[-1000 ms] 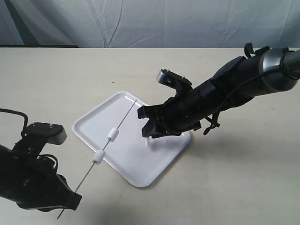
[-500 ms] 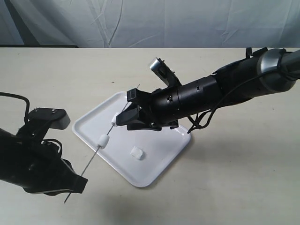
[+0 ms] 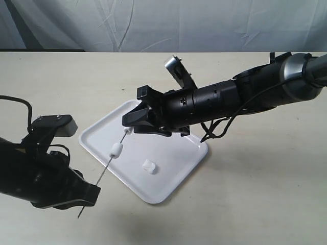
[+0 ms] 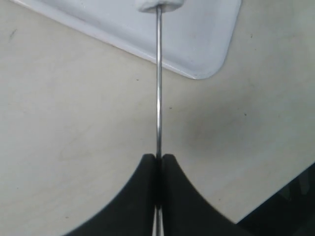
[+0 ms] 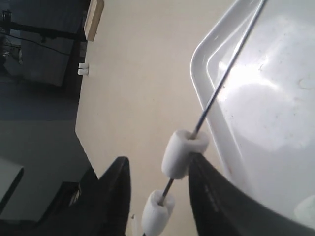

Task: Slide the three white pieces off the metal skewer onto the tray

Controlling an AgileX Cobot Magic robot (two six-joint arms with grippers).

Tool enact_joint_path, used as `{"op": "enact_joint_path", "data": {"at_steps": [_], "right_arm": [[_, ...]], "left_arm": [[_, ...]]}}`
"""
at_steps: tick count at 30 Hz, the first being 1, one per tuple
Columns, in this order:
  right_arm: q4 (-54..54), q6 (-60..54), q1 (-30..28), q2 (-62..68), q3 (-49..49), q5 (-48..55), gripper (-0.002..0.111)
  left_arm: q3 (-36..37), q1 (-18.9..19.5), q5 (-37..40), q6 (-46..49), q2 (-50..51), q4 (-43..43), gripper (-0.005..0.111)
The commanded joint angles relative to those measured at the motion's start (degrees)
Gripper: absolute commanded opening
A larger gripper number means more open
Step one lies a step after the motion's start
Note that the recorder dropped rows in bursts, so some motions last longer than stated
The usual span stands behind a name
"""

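Observation:
My left gripper (image 3: 84,196) (image 4: 158,157) is shut on the lower end of the metal skewer (image 3: 107,166) (image 4: 158,88), which slants up over the white tray (image 3: 171,176) (image 5: 266,113). Two white pieces are threaded on the skewer (image 5: 226,73): one (image 3: 116,150) (image 5: 157,211) lower down and one (image 3: 128,130) (image 5: 183,152) higher up. My right gripper (image 3: 127,127) (image 5: 160,172) is open with its jaws on either side of the upper piece, one finger touching it. The third white piece (image 3: 148,166) lies loose on the tray.
The tray sits on a pale tabletop (image 3: 255,194). A grey curtain (image 3: 163,25) hangs behind the table's far edge. The left arm's black body (image 3: 30,173) lies low over the table's front left, with a cable trailing.
My right gripper has moved from the tray's right side over to the skewer and straddles the upper piece. One white piece now lies on the tray. The left arm shifted slightly right.

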Motion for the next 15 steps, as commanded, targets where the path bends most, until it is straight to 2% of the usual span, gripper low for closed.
{"op": "enact_joint_path", "data": {"at_steps": [1, 15], "right_arm": [[0.45, -0.57, 0.1, -0.04, -0.07, -2.15, 0.038], [0.67, -0.57, 0.1, -0.04, -0.07, -3.45, 0.038]], "left_arm": [[-0.35, -0.19, -0.57, 0.54, 0.18, -1.12, 0.0], [-0.35, -0.19, -0.67, 3.56, -0.05, -4.82, 0.0]]}}
